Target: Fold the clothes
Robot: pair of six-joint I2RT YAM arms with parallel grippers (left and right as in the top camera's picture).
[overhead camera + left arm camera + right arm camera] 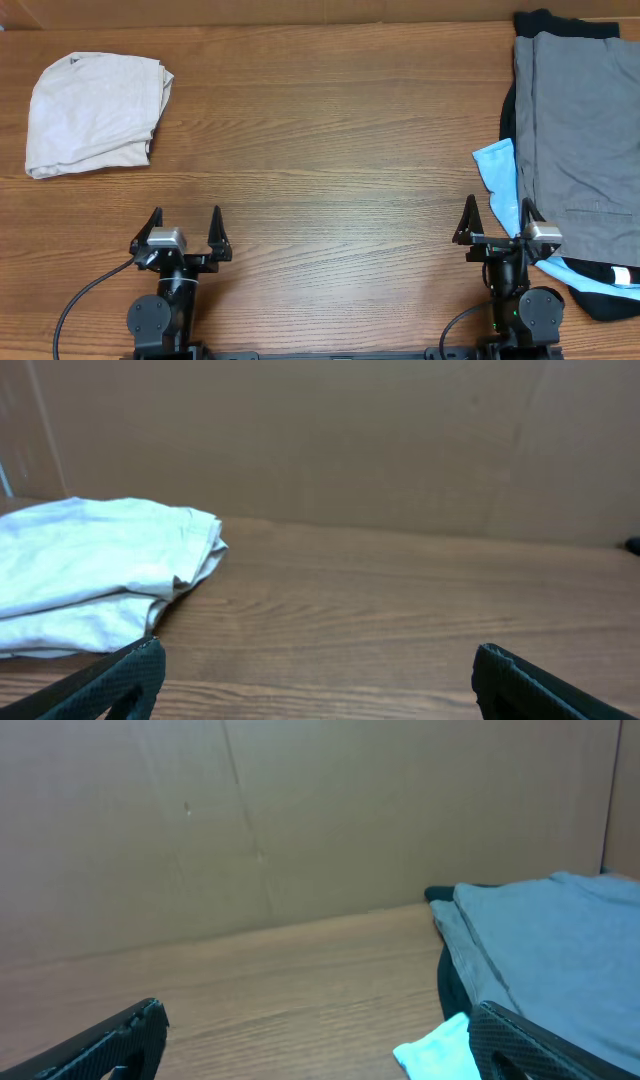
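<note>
The grey shorts (578, 140) lie flat on top of a pile at the table's right edge. They also show at the right of the right wrist view (560, 950). My right gripper (497, 222) is open and empty near the front edge, just left of the pile's near corner; its fingers frame wood and the edge of a light-blue garment in the right wrist view (320, 1040). My left gripper (185, 228) is open and empty at the front left, far from the shorts. Its fingers show in the left wrist view (315, 680).
A cream-white folded garment (95, 115) lies at the back left, seen also in the left wrist view (90, 575). A light-blue garment (497, 175) and a black garment (605, 300) lie under the shorts. A cardboard wall (300, 820) stands behind the table.
</note>
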